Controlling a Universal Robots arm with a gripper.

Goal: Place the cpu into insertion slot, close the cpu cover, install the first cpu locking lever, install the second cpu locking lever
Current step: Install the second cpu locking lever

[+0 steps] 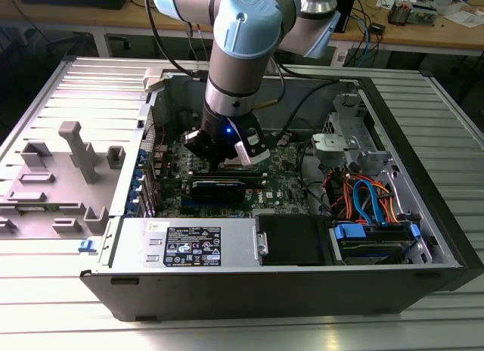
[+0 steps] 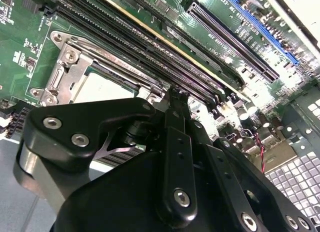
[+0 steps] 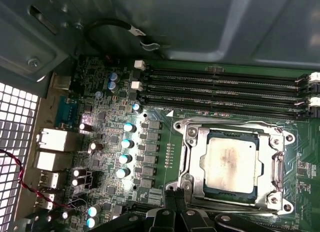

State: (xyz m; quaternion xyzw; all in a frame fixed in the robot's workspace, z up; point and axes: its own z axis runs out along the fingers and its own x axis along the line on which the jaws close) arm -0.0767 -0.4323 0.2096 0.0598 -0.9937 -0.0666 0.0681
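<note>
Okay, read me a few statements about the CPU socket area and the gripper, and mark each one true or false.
1. The small square silver-grey cpu sits in the silver-rimmed square insertion slot. True.
2. The thin silvery windowed cpu cover stands raised upright off the chip. False: it lies flat, framing the chip.
3. The black gripper hovers at the socket's edge, beside the chip. True.
4. The long black memory slots run beside the socket. True.
5. The gripper carries the chip outside the open grey computer case. False: in the exterior view the arm reaches into the case.
</note>
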